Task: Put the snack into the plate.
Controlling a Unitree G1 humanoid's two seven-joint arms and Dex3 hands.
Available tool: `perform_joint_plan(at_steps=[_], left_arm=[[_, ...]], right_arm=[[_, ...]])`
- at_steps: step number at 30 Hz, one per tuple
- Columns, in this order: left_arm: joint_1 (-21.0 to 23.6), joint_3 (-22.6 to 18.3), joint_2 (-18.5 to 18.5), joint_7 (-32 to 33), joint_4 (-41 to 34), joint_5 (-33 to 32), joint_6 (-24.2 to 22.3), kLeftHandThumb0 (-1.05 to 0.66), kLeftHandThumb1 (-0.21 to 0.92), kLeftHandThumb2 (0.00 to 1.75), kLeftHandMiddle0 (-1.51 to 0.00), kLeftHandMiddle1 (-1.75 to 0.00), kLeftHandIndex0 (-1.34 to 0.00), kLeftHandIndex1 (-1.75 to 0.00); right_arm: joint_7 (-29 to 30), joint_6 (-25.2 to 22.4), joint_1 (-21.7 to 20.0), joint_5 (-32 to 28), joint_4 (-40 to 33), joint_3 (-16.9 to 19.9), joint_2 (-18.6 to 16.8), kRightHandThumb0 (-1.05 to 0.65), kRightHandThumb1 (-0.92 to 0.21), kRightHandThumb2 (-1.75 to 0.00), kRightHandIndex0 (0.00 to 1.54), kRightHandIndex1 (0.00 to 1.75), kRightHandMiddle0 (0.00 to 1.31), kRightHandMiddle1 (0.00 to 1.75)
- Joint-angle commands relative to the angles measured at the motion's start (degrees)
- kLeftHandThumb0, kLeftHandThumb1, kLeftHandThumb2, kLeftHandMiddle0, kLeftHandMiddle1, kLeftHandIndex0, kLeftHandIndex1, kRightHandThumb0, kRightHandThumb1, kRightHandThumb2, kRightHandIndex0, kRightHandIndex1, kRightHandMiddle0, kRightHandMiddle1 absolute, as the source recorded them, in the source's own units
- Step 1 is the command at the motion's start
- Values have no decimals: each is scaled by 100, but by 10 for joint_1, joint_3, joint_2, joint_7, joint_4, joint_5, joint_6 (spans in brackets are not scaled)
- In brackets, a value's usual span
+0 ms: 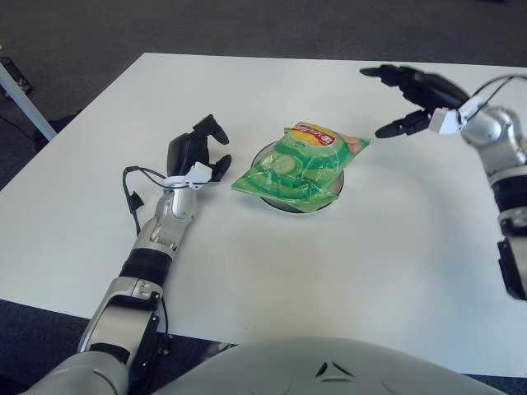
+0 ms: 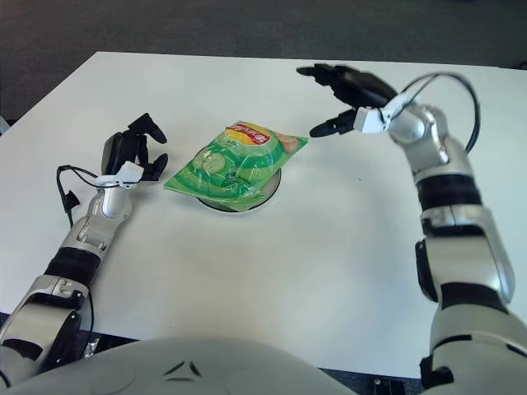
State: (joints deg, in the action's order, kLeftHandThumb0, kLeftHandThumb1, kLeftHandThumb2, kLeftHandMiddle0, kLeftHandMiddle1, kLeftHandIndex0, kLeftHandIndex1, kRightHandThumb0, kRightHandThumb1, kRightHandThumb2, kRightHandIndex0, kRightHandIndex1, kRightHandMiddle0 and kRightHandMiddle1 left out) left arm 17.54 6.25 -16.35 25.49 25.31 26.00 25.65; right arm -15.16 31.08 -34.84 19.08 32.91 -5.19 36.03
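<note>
Left hand point(image 1: 198, 150): shows just left of the plate point(image 1: 337, 185), fingers curled, grasping nothing. Forearm runs back along the white surface point(image 1: 346, 271) toward the torso; a black cable loops beside it.

Snack point(image 1: 298, 165): green chip bag, lying flat across the plate and covering most of it. Bag overhangs the rim on its left and far-right sides; only a sliver of dark rim shows on the right and near edges.

Right hand point(image 2: 346, 95): up and to the right of the plate, clear of the bag, fingers spread, released, holding nothing.
</note>
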Motion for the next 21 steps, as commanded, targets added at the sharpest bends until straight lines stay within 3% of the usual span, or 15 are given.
perform_joint_plan(at_steps=[1, 3, 5, 7, 9, 12, 17, 21], left_arm=[[-59, 6, 23, -12, 45, -19, 2, -53, 21, 145, -133, -175, -71, -175], [-59, 4, 24, -21, 45, -28, 2, -53, 21, 145, -132, -175, -71, -175], [-58, 3, 24, -25, 46, -31, 3, -53, 21, 145, -132, -175, -71, -175], [-57, 0, 24, -29, 49, -35, 5, -53, 21, 145, -132, -175, -70, -175], [-55, -2, 24, -33, 54, -40, 8, -53, 21, 145, -131, -175, -70, -175], [-54, -4, 23, -37, 60, -45, 15, -53, 21, 145, -131, -175, -71, -175], [-53, -10, 23, -54, 69, -64, 33, -53, 21, 145, -130, -175, -71, -175], [-54, -11, 23, -65, 70, -73, 40, -53, 21, 145, -130, -175, -70, -175]], right_arm=[[27, -82, 42, -51, -41, 37, -48, -64, -59, -73, 19, 73, 0, 108], [37, -145, 56, -83, -56, 58, -79, -52, -51, -90, 22, 102, 5, 139], [41, -177, 62, -97, -69, 67, -93, -45, -60, -87, 23, 118, 19, 155], [48, -209, 62, -125, -62, 85, -116, -42, -64, -85, 24, 128, 27, 164], [52, -233, 59, -158, -45, 107, -136, -17, -64, -84, 35, 137, 32, 170], [53, -257, 57, -192, -37, 130, -152, -6, -58, -89, 49, 136, 37, 173], [61, -296, 53, -231, -50, 157, -168, -1, -46, -101, 64, 131, 42, 174], [85, -343, 43, -264, -55, 185, -183, -1, -28, -123, 78, 133, 50, 175]])
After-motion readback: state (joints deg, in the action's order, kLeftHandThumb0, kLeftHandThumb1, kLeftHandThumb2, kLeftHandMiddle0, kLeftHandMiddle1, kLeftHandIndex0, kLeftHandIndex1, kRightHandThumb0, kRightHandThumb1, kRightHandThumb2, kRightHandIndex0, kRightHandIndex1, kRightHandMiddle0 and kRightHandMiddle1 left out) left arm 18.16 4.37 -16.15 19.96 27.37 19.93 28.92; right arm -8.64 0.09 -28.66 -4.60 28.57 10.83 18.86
